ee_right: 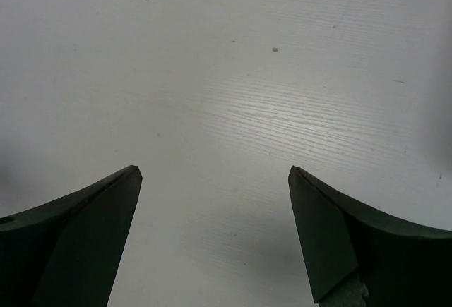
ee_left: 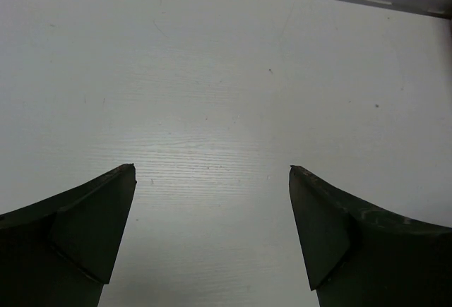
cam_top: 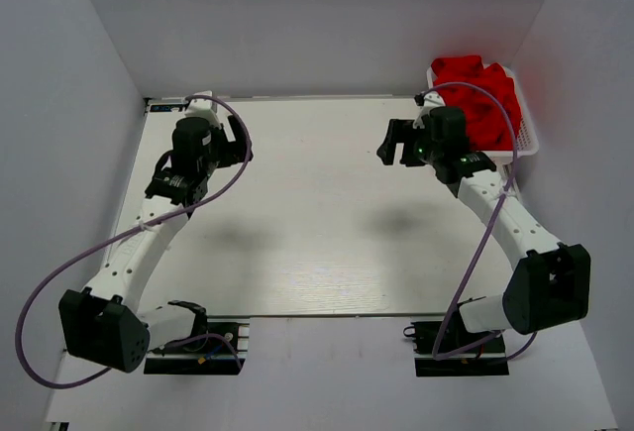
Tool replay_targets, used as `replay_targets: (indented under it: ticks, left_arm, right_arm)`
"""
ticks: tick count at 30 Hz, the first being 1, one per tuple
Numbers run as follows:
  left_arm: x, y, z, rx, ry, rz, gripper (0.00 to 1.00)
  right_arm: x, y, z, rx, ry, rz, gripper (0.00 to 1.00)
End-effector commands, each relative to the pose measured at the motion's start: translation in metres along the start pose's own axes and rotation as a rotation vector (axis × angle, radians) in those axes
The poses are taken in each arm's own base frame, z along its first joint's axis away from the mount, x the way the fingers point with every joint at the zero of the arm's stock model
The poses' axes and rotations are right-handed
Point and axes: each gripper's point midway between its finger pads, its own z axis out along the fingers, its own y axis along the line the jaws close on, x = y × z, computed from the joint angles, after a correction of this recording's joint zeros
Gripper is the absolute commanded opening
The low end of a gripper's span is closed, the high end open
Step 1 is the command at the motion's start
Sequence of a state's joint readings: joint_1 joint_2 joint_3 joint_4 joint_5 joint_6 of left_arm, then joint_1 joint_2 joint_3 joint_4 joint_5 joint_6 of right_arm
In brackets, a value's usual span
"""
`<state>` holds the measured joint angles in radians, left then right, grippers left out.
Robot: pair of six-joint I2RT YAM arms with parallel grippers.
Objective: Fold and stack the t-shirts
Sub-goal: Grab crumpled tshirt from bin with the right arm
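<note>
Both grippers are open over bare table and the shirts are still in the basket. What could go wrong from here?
1. The t-shirts are bunched in one heap in the basket. The right gripper, open beside it, could lift several at once.
2. The basket sits at the far right corner of the table, so a snagged shirt might drag it across the table.

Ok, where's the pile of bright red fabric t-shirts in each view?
Top external: pile of bright red fabric t-shirts at far right, in the white plastic mesh basket.
Left wrist: not in it.
Right wrist: not in it.
Shared landmark: the white wood-grain table top, seen in all three.
</note>
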<state>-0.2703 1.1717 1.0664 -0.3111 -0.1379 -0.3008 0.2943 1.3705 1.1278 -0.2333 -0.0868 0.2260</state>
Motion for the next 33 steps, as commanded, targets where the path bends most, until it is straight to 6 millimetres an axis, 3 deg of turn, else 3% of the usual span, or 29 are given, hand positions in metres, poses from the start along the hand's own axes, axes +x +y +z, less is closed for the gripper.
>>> replay_targets:
  ticks: [1,4,6,8,9,12,15,17,19,20,23,25,26,27,28,33]
  left_arm:
    - [0.0,0.001,0.004,-0.012,0.026,0.0,1.0]
    - [0.002,0.003,0.008,-0.026,0.041,0.002,1.0]
    - [0.003,0.001,0.008,-0.017,0.044,0.002,1.0]
    - [0.003,0.001,0.008,-0.017,0.044,0.002,1.0]
    - [0.002,0.003,0.008,-0.03,0.039,0.003,1.0]
    - [0.004,0.005,0.008,-0.043,0.045,-0.005,1.0]
    - [0.008,0.009,0.004,-0.054,0.044,-0.004,1.0]
    - [0.004,0.008,0.004,-0.048,0.024,-0.008,1.0]
    - [0.004,0.004,0.004,-0.023,0.022,-0.009,1.0]
    - [0.004,0.004,0.004,-0.023,0.022,-0.009,1.0]
    - [0.0,-0.001,0.003,0.005,0.02,0.003,1.0]
    - [0.001,-0.003,0.003,0.018,0.024,0.012,1.0]
    - [0.001,-0.003,0.003,0.018,0.024,0.012,1.0]
    - [0.001,-0.003,0.003,0.018,0.024,0.012,1.0]
    - [0.003,-0.005,0.004,0.027,0.025,0.012,1.0]
    - [0.005,-0.007,0.007,0.044,0.033,0.021,1.0]
  right_arm:
    - [-0.016,0.019,-0.001,-0.084,-0.039,-0.026,0.9]
    - [-0.022,0.023,-0.006,-0.111,-0.061,-0.07,0.9]
    - [-0.032,0.017,-0.007,-0.07,-0.114,-0.059,0.9]
    - [-0.027,0.009,-0.006,-0.037,-0.133,-0.053,0.9]
    - [-0.041,0.007,-0.005,-0.024,-0.201,-0.06,0.9]
    - [-0.05,-0.026,-0.009,0.164,-0.262,0.037,0.9]
    - [-0.064,-0.055,-0.015,0.337,-0.27,0.019,0.9]
    - [-0.071,-0.068,-0.012,0.401,-0.255,0.01,0.9]
    - [-0.065,-0.072,-0.005,0.419,-0.207,0.022,0.9]
    - [-0.065,-0.086,-0.006,0.452,-0.2,0.05,0.9]
    - [-0.071,-0.102,-0.002,0.539,-0.203,0.059,0.9]
    - [-0.085,-0.133,-0.008,0.65,-0.229,0.072,0.9]
    - [-0.087,-0.14,-0.008,0.666,-0.224,0.066,0.9]
    - [-0.101,-0.16,-0.009,0.705,-0.243,0.086,0.9]
    - [-0.096,-0.168,-0.011,0.728,-0.207,0.084,0.9]
    - [-0.118,-0.209,0.002,0.747,-0.175,0.121,0.9]
